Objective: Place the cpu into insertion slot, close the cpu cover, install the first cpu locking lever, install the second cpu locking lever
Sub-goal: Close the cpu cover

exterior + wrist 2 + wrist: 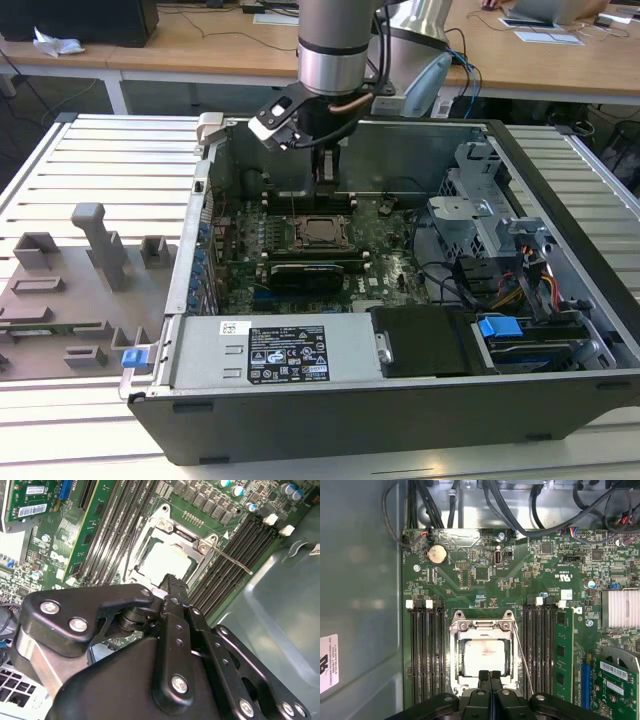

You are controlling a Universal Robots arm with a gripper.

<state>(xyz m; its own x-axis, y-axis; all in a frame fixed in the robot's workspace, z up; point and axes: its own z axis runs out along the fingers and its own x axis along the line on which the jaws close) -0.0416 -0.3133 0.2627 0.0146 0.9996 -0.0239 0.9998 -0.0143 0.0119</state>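
Exterior view, computer case (560,300): lies open on a slatted table (100,150) and takes up the centre and the exterior view's right of the frame.
Exterior view, gripper (327,188): hangs from the arm at upper centre, reaching down into the case just above the motherboard (390,260).
Exterior view, cpu (322,233): a pale square in the middle of the board, directly below the fingers. A memory module stands just in front of it.
Exterior view, surroundings: a power supply (270,352) sits at the lower centre. Grey fixture blocks (100,245) stand on the table at the exterior view's left.
Second wrist view, jaws: the black fingers (172,587) are pressed together with nothing between them.
Second wrist view, cpu: its pale top lies just past the fingertips, seated flat; I cannot tell whether the tips touch the socket's edge.
Second wrist view, locking lever (232,560): a thin metal rod slanting out from the socket corner over the memory slots (240,542).
First wrist view, cpu cover (485,630): lies flat as a frame around the chip.
First wrist view, insertion slot (454,645): sits between two banks of memory slots and holds the cpu.
First wrist view, jaws: clenched, tips meeting at the socket's near edge, centred on the cpu.
First wrist view, lever: runs aslant beside the socket; whether it is latched I cannot tell.
First wrist view, coin battery (437,554): well apart from the socket.
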